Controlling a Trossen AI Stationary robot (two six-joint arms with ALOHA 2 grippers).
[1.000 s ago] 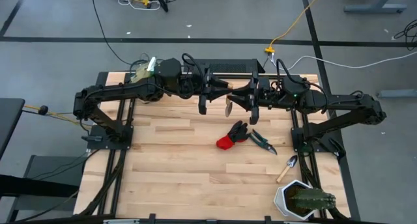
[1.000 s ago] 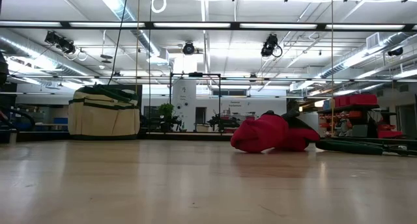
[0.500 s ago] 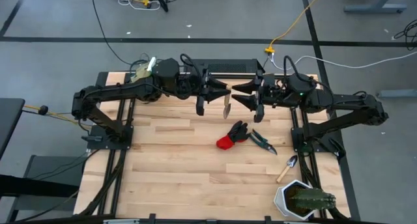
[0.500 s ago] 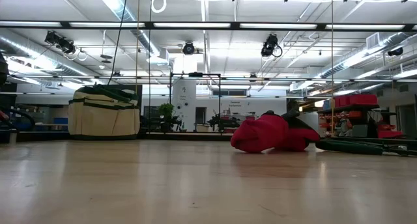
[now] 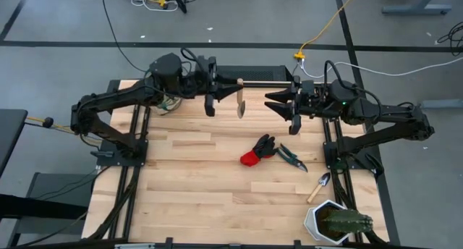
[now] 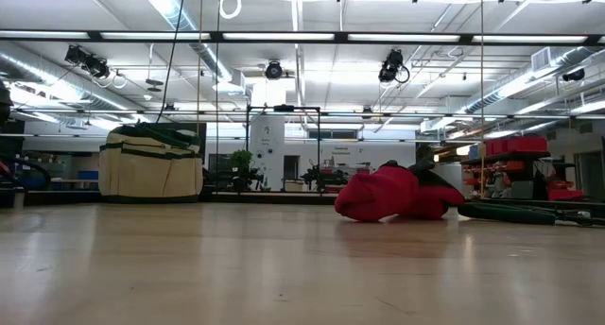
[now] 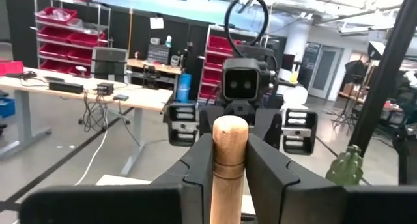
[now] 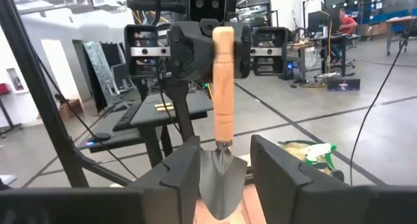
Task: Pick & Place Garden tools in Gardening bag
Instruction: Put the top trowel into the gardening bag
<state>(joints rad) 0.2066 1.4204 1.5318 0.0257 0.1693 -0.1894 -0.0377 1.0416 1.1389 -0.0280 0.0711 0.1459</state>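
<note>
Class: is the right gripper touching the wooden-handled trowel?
Apart. In the high view, bare table shows between the right gripper and the trowel, which hangs from the left gripper.

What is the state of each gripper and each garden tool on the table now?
left gripper: shut on the held trowel, at its wooden handle, above the table.
right gripper: open, empty, facing that trowel.
glove: lying crumpled on the table.
pruning shears: lying beside the glove.
second trowel: lying flat near the cactus pot.
</note>
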